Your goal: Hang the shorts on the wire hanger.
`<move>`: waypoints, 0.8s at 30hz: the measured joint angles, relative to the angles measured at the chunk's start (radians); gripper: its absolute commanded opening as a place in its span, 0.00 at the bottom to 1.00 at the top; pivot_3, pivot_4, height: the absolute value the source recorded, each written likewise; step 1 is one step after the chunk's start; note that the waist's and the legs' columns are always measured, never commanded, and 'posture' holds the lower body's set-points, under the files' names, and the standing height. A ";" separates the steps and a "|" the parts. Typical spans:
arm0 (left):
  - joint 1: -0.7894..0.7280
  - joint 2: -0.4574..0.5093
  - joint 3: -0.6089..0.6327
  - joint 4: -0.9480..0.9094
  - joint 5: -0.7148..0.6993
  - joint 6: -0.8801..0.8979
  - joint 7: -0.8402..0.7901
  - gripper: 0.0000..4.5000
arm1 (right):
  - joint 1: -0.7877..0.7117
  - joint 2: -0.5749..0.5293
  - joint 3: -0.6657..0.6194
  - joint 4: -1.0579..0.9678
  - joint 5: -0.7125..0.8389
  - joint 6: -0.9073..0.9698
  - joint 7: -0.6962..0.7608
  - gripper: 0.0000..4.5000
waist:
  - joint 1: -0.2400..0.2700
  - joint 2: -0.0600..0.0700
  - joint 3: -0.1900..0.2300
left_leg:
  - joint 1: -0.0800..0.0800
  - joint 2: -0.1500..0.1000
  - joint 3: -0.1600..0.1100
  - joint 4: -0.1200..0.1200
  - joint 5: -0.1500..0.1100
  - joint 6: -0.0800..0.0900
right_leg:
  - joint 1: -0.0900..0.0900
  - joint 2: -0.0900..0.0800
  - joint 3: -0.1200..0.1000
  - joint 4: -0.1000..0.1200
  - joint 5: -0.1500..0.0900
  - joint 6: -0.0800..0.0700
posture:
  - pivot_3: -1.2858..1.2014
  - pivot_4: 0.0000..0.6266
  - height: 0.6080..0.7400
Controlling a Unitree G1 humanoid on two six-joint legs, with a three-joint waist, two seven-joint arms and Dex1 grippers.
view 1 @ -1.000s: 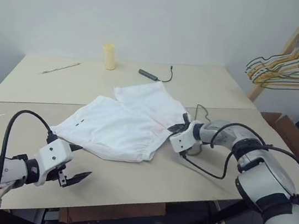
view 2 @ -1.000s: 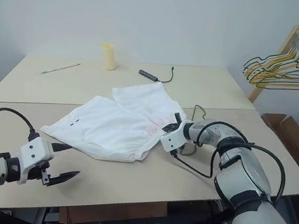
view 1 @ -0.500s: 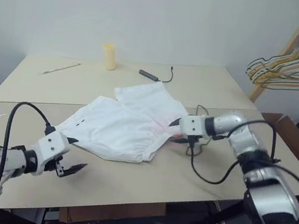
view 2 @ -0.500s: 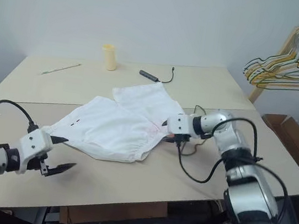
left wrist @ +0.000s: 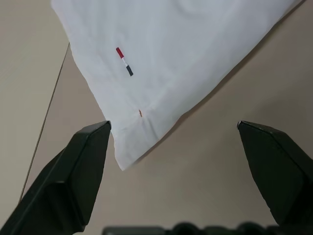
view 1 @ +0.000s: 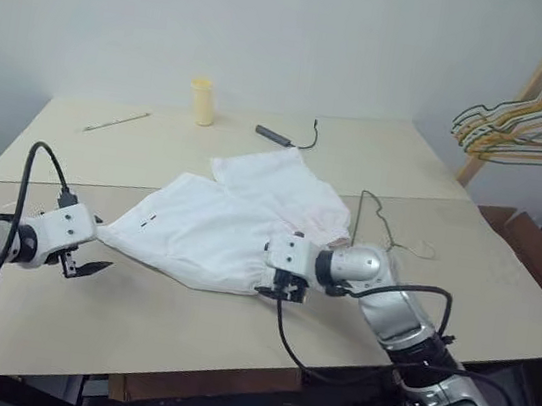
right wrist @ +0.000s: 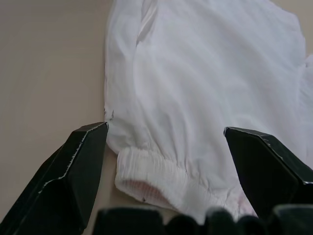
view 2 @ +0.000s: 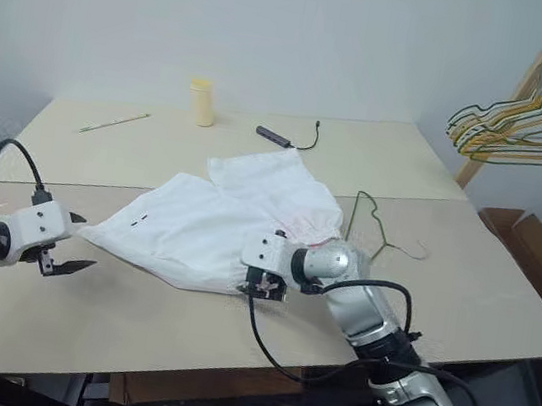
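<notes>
A pale beige surface (view 1: 182, 332) is seen from above, with white shorts (view 1: 217, 226) spread flat near its middle. The elastic waistband, tinged pink, is turned toward the near right; the two wide legs fan out toward the left and the far side. Two small dark dashes are seen near the hem of the left leg.

The wire hanger (view 1: 377, 221), thin and dark grey, lies flat on the surface just to the right of the shorts, its hook pointing right. Whether its near end touches the cloth cannot be told.

The left tool (view 1: 92, 257) is held low over the surface at the left, just beside the corner of the left leg hem. Its two black fingers (left wrist: 73, 181) are spread wide and nothing is gripped between them; in the left wrist view the hem corner lies between the spread tips, farther along.

The right tool (view 2: 261, 288) is placed at the near edge of the shorts, by the waistband. Its fingers (right wrist: 73, 181) are likewise spread apart and empty; in the right wrist view the gathered waistband end and the white cloth lie between them.

At the far side of the surface stand a small yellow cylinder (view 1: 200, 101), a dark stick-shaped device with a cable (view 1: 272, 136), and a thin pencil-like stick (view 1: 116, 122). At the far right, a bunch of coloured hangers (view 1: 523, 132) is hung on a wooden rack (view 1: 529, 93).
</notes>
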 measured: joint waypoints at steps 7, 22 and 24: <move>-0.274 -0.063 -0.153 0.344 0.155 -0.160 0.040 1.00 | 0.013 0.026 0.067 0.011 -0.049 0.019 -0.072 0.99 | 0.015 -0.002 -0.001 | -0.001 0.000 0.003 0.001 0.000 0.000 | 0.000 0.000 -0.001 0.000 0.000 0.000 | 0.49 0.00 1.00; -0.458 -0.188 -0.258 0.694 0.280 -0.318 0.186 0.20 | 0.014 -0.007 0.092 0.009 -0.083 0.070 -0.084 1.00 | 0.016 -0.003 -0.002 | 0.000 0.000 0.003 0.003 0.000 0.000 | 0.001 0.000 0.000 0.002 0.000 0.002 | 0.48 0.00 1.00; -0.458 -0.189 -0.260 0.695 0.281 -0.319 0.181 0.04 | 0.014 -0.010 0.096 0.010 -0.092 0.070 -0.089 1.00 | 0.016 -0.003 -0.002 | -0.001 0.000 0.003 0.003 0.000 0.000 | 0.001 0.000 -0.001 0.002 0.000 0.002 | 0.49 0.00 1.00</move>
